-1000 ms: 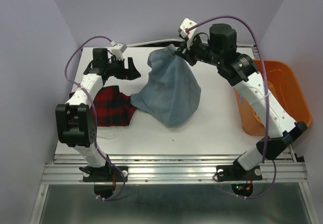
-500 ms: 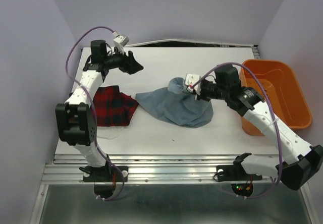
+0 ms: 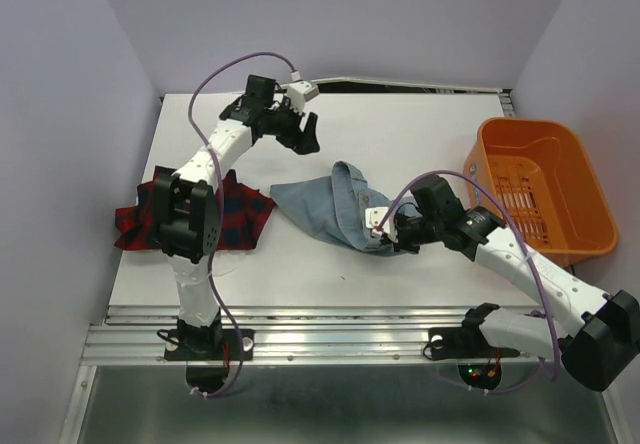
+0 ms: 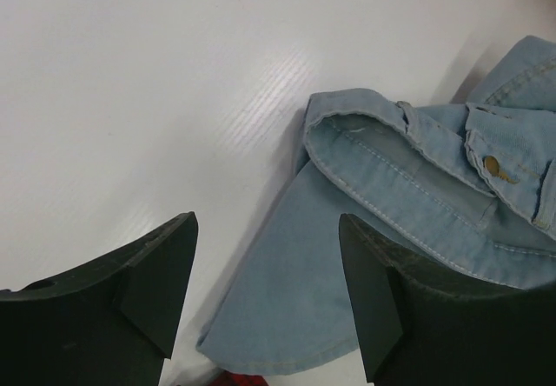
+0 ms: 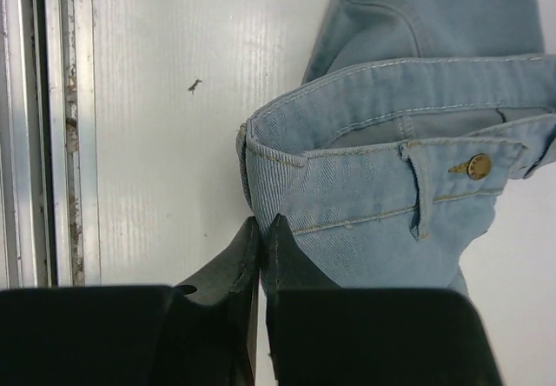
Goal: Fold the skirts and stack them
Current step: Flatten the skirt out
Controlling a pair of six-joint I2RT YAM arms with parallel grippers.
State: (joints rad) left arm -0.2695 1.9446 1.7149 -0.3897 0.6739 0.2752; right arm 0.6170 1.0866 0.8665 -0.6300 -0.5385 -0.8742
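Nearest the front edge, a little right of the middle of the counter (image 3: 430, 144), your right gripper (image 5: 261, 234) has its fingers pressed together on one end of the waistband of the denim skirt (image 3: 320, 209). The pinch looks shallow, right at the band's lower seam, so move slowly or it may slip.

The skirt lies crumpled in the middle of the counter. Its waistband is doubled over on itself, with a brass button (image 5: 476, 166) showing, and its hem runs toward the left edge. There it ends just beside the plaid skirt (image 3: 250, 214), perhaps touching it. A bit of white cloth, likely a white skirt, shows under the plaid skirt's front edge.

Toward the far edge, left of centre, your left gripper (image 4: 265, 256) hovers with its fingers spread and holds nothing. The curled band sits just below and to its right.

Before folding, get the denim flat:
- Bring the left gripper down onto the free end of the waistband.
- Bite past the seam.
- Draw the two ends apart along the counter.
- Pull away from the plaid.

The orange tub (image 3: 590, 204) sits at the right edge, so keep your elbow off it.
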